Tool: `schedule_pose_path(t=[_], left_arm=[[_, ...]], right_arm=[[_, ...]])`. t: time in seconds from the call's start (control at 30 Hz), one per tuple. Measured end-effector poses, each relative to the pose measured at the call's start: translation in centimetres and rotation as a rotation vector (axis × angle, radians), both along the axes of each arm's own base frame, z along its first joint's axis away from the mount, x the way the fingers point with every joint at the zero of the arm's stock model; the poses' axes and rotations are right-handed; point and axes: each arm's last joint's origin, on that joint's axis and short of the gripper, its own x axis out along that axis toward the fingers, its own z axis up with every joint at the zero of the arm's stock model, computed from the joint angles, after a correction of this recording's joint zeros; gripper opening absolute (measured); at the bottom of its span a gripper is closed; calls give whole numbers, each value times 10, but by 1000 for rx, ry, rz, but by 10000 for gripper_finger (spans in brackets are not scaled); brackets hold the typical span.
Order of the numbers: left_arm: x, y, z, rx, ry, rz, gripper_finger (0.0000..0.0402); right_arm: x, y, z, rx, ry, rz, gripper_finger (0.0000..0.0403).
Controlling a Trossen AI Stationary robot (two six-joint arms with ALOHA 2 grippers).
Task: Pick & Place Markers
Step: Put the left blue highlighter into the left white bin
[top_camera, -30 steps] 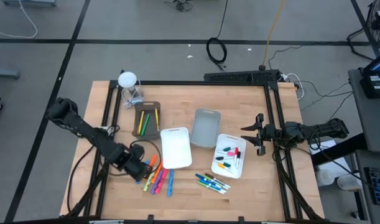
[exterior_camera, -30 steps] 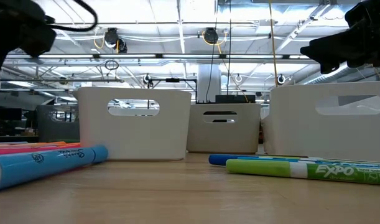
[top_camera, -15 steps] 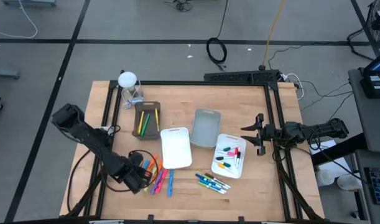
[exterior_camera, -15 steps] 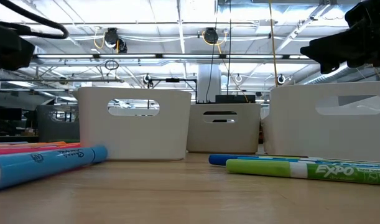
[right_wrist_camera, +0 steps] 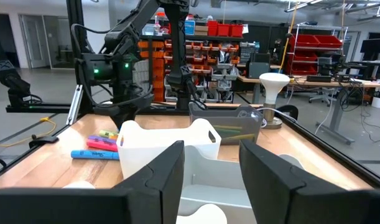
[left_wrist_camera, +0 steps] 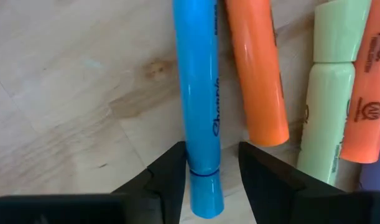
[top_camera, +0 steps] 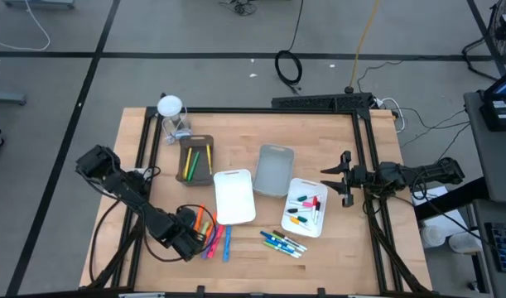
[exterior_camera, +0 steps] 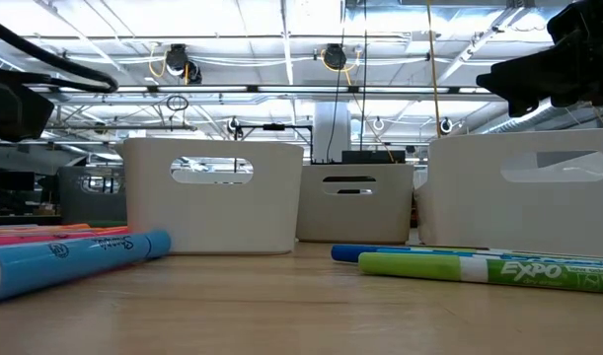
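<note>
1. From above, the wooden table [top_camera: 261, 257] holds four trays. The brown tray [top_camera: 196, 160] has a few markers in it. The white tray [top_camera: 233, 197] is in the middle. The grey tray [top_camera: 274, 170] is beside it. Another white tray [top_camera: 307, 206] near the right side holds some markers too. A bunch of loose markers [top_camera: 211, 234] lies near the front, just in front of the middle white tray. A second small bunch [top_camera: 282, 242] lies further right. The left gripper [top_camera: 189, 240] is low at the first bunch. The right gripper [top_camera: 344, 179] waits over the right edge, away from the markers.

2. From table height, a blue marker [exterior_camera: 69, 259] lies on the left. A green marker [exterior_camera: 484, 268] lies on the right, in front of the trays.

3. The left wrist view shows the blue marker [left_wrist_camera: 198, 99] between the left jaws. The jaws sit on both sides of it with small gaps. An orange marker [left_wrist_camera: 257, 71] lies just beside it.

4. The right wrist view shows the right jaws apart, holding nothing, pointing over the white tray [right_wrist_camera: 165, 140].
</note>
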Motion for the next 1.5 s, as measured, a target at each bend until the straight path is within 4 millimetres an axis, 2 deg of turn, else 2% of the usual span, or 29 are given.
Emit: schedule_pose_path(t=[0.23, 0.47, 0.73, 1.1, 1.37, 1.5], left_arm=[[0, 0, -2, 3, 9, 5, 118], [-1, 1, -2, -8, 26, 33, 65], [-3, 2, 6, -27, 4, 51, 64], [-15, 16, 44, 3, -85, 67, 64], [-6, 22, 89, 129, -457, 108, 64], [5, 31, 98, 210, -564, 159, 64]], right_arm=[[0, 0, 0, 0, 0, 0, 141], [0, 0, 0, 0, 0, 0, 141], [0, 0, 0, 0, 0, 0, 141], [0, 0, 0, 0, 0, 0, 141], [0, 0, 0, 0, 0, 0, 141], [0, 0, 0, 0, -1, 0, 141]])
